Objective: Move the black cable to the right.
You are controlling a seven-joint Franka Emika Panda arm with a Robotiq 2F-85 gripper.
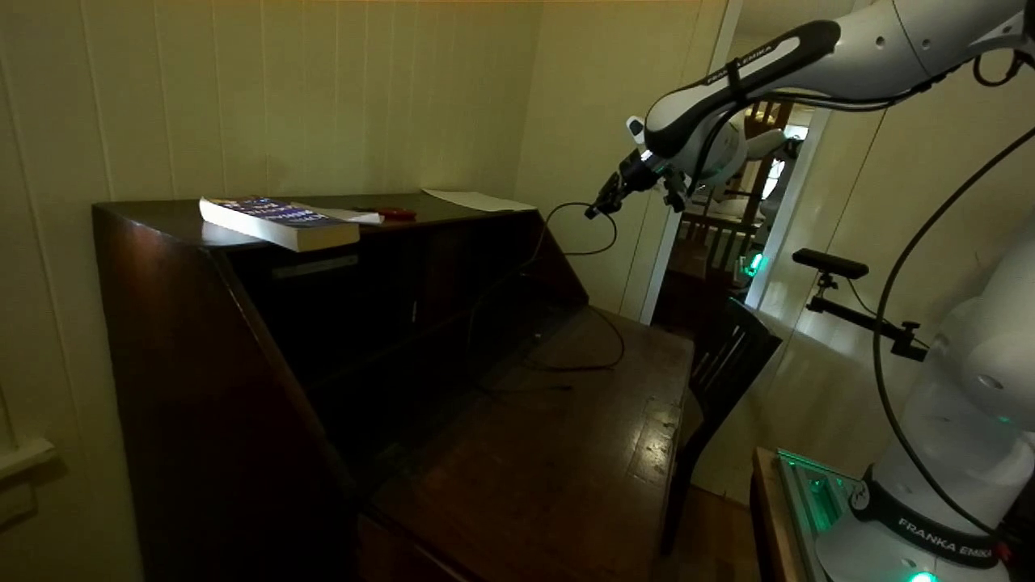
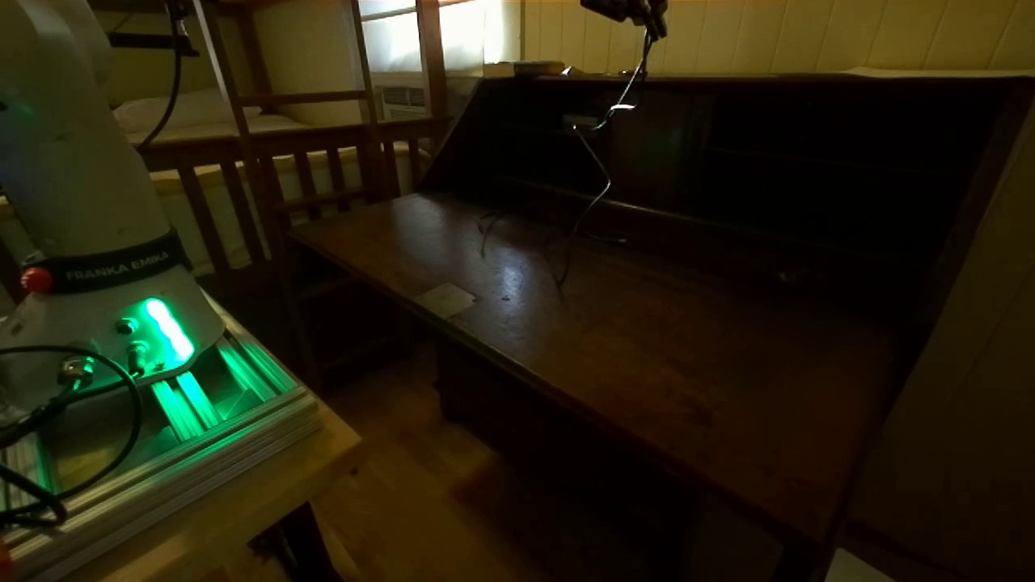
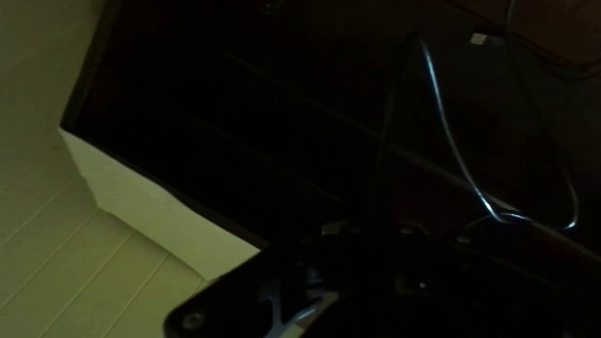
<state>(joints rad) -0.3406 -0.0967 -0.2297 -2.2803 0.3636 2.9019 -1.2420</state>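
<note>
White arm (image 1: pixel 877 69), black FRANKA EMIKA collar (image 2: pixel 117 267), red knob (image 2: pixel 36 280), green light strip (image 2: pixel 168 330), black lead (image 1: pixel 878 339), black tool (image 1: pixel 599 207).

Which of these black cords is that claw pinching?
The thin black cable looping up from the desk to the gripper; the thicker black cords run along or beside the robot arm.

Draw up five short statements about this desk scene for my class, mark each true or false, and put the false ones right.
1. The pincer grips the black cable. True.
2. A book lies flat on the upper top of the desk. True.
3. The whole black cable rests on the desk. False: part hangs from the pincer.
4. The book lies open. False: it is closed.
5. A dark chair stands beside the desk. True.
</note>
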